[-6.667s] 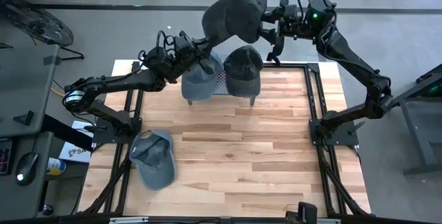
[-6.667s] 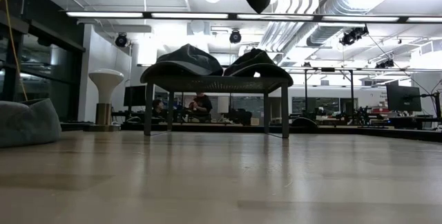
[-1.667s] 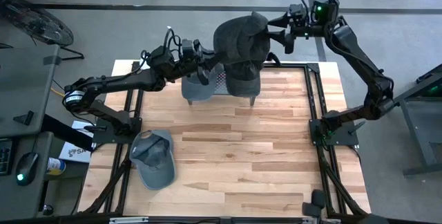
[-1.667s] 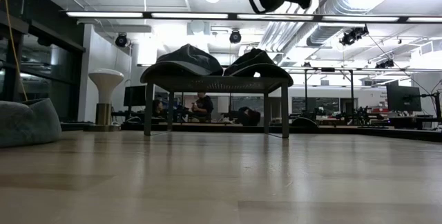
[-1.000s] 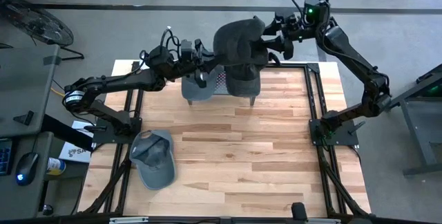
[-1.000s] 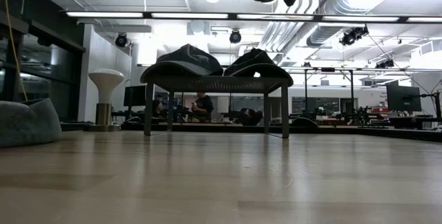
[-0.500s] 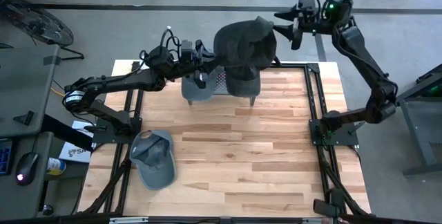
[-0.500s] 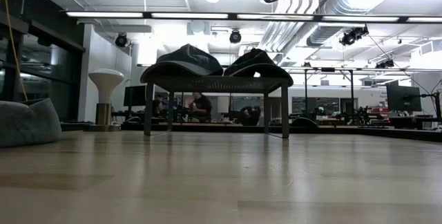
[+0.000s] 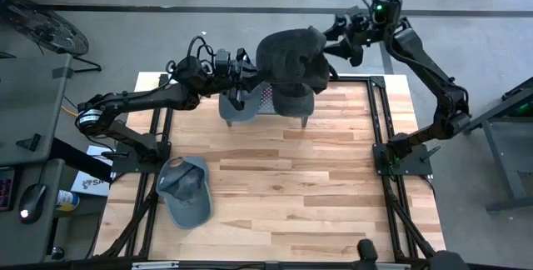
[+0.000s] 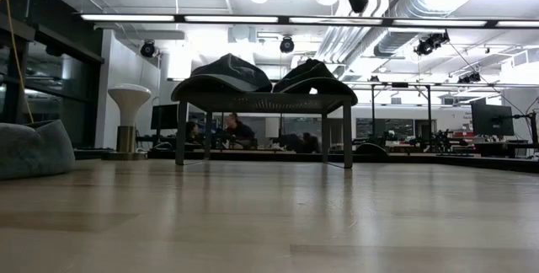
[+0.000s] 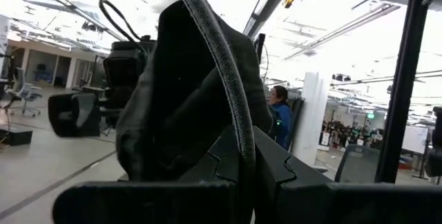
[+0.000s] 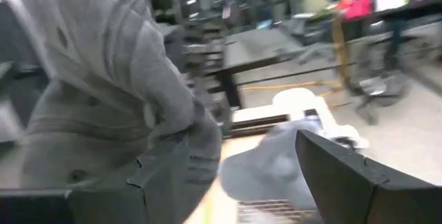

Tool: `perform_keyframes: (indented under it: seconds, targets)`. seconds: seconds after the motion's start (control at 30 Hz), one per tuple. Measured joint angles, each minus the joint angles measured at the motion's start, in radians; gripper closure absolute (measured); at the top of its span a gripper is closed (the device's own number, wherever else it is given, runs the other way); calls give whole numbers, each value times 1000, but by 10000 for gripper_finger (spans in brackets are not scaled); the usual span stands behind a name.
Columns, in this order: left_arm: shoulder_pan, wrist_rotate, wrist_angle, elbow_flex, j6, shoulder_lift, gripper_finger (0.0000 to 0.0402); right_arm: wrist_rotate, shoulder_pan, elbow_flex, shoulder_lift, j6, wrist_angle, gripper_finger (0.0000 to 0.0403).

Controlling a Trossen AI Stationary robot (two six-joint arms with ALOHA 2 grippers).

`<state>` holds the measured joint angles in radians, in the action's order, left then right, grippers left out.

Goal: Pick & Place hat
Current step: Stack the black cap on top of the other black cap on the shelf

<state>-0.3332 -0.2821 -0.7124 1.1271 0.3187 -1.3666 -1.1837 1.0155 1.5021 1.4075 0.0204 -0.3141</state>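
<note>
A dark hat is held high above the table's far edge, over a small mesh rack. My left gripper reaches in from the left and is shut on it. My right gripper is open at the hat's right side. In the right wrist view the grey cloth lies against one finger, and I cannot tell whether they touch. On the rack rest a blue-grey hat and a dark hat. Another blue-grey hat lies on the table at the near left. My left gripper pinches the dark hat's corded rim between its two fingers. The fingers come from the table's left and slant upward. The hat rises beyond the fingers, crumpled, lifted clear above the rack.
The rack stands on thin legs at the far middle of the wooden table. Black frame rails run along the table's left and right sides. People sit in the room behind.
My right gripper drew back from the dark hat toward the far right, then came in again to the hat's right side, open throughout. My left gripper shifted a short way, turning markedly. The hat remains aloft over the rack.
</note>
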Motion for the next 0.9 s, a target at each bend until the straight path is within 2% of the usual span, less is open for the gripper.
perform_keyframes:
  seconds: [0.27, 0.37, 0.47, 0.63, 0.77, 0.9]
  targets:
    - [0, 7, -1, 0, 0, 0, 396, -67, -103, 2, 0, 49, 88, 146]
    - [0, 27, -2, 0, 0, 0, 396, -48, -139, 2, -5, 70, 120, 146]
    - [0, 30, -3, 0, 0, 0, 396, -25, -157, 2, -8, 62, 118, 146]
    - [0, 28, -27, 0, 0, 0, 396, -74, -157, 2, -31, 97, 117, 146]
    - [0, 36, -25, 0, -5, 1, 396, -190, -164, 2, -47, 166, 149, 146]
    - [0, 74, -13, 0, -8, 0, 396, -353, -194, 2, -60, 319, 270, 146]
